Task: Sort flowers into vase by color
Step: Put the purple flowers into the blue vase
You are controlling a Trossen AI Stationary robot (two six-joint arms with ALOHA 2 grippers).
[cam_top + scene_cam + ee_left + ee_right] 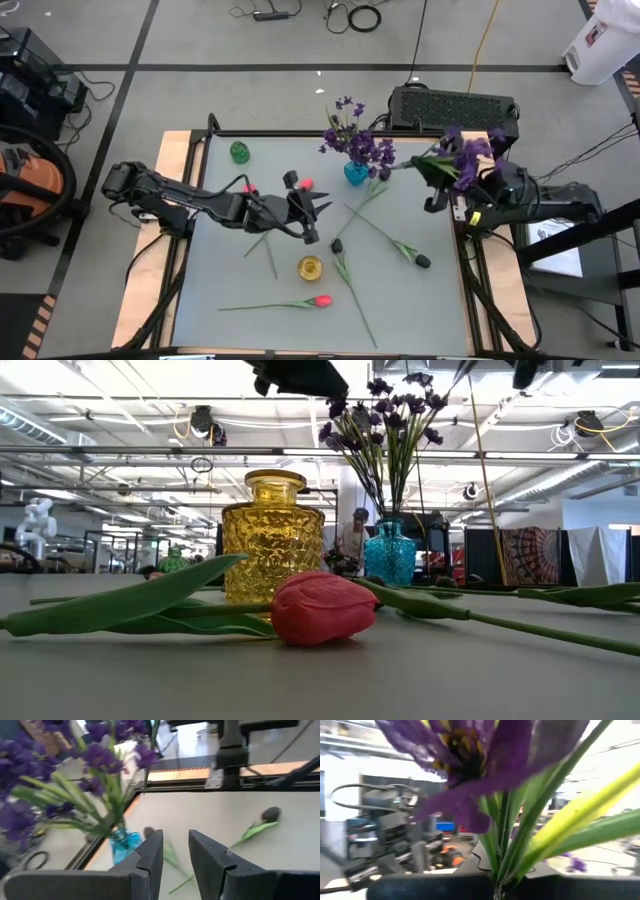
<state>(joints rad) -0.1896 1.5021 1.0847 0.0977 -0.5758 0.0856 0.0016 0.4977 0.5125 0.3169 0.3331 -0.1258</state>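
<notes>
**High view: right arm carries purple flowers toward the blue vase, left fingers stand empty**

High view shows your right gripper at the table's right edge, closed on a bunch of purple flowers; the right wrist view confirms it, with green stems running down into the dark fingers and one purple bloom filling the frame. The blue vase already holds purple blooms and stands near the table's far edge, a short way to the left of the held bunch; that is, by my reading, where this bunch belongs.

To do the step well, I would lift the stems clear above the blooms already in the vase, bring the stem ends over the neck, then lower straight down; the neck looks narrow and crowded, so a slanted approach could tip the vase or push the standing stems aside; let go only once the stems sit inside.

Your left gripper hovers over the middle of the table, fingers a little apart with nothing between them; the blue vase shows just beyond them in the left wrist view. On the table lie a red tulip near the front, dark tulips to the right, and more red buds beside the left gripper; the yellow vase and green vase stand empty.
</notes>
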